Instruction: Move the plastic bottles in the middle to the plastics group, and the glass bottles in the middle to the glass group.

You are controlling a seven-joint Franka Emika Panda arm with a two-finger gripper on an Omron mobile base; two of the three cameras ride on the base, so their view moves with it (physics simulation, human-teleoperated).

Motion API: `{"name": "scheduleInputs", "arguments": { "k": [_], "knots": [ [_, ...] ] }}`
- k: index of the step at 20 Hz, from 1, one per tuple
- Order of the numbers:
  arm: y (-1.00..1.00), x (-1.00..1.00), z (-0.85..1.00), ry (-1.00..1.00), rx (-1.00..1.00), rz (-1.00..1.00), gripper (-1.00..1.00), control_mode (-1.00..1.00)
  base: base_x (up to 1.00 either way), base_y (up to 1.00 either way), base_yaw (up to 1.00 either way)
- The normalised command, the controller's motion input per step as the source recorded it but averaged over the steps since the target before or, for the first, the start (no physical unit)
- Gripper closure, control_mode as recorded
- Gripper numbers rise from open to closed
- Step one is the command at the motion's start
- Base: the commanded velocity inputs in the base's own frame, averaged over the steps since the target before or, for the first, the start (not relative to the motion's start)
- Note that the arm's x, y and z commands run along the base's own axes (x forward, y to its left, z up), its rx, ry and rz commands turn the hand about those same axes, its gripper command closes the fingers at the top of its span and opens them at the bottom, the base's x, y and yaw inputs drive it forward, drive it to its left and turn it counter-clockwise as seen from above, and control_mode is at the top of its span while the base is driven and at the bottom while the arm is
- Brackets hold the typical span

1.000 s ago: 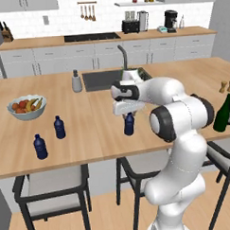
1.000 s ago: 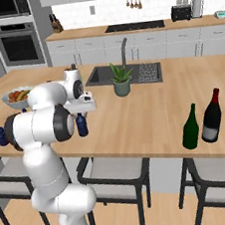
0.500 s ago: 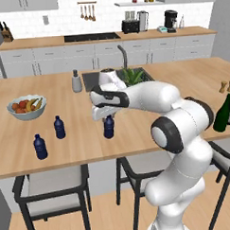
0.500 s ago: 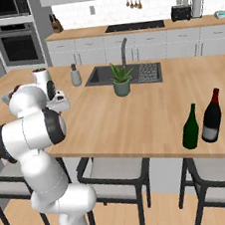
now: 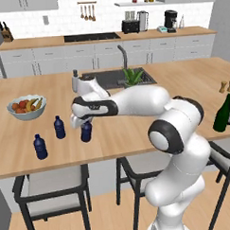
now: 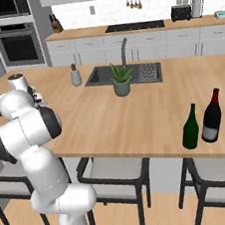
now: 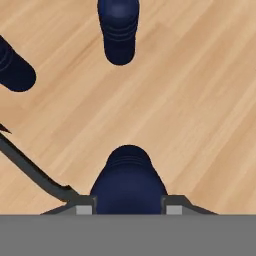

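Mid-placement: gripper clamped on the small dark-blue plastic bottle, low over the wooden counter beside the two blue bottles; next, set down and release.

Small stubby dark-blue plastic bottle upright on long wooden island counter, between gripper fingers. Second identical blue bottle just beside, at its 9 o'clock; third further out at 8 o'clock (near counter's front edge). Fruit bowl behind these, 10 o'clock. Tall dark-green glass wine bottle well apart, 3 o'clock.
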Motion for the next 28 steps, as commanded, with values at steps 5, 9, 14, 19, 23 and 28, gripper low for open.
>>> {"name": "scheduleInputs", "arguments": {
  "k": [5, 9, 14, 19, 23, 28],
  "knots": [
    [0.72, 0.0, -0.04, -0.05, 0.04, 0.11, 1.0, -1.0, 0.0, 0.0, 0.0],
    [0.09, 0.0, -0.2, 0.0, -0.01, 0.0, 1.0, -1.0, 0.0, 0.0, 0.0],
    [0.0, 0.0, -0.03, 0.01, 0.0, 0.0, 1.0, -1.0, 0.0, 0.0, 0.0],
    [0.0, 0.0, -0.05, 0.0, 0.0, 0.0, 1.0, -1.0, 0.0, 0.0, 0.0],
    [0.02, 0.0, -0.22, 0.0, -0.04, 0.0, 1.0, -1.0, 0.0, 0.0, 0.0],
    [0.12, 0.0, -0.2, 0.02, -0.07, 0.0, 1.0, -1.0, 0.0, 0.0, 0.0]
  ]
}}
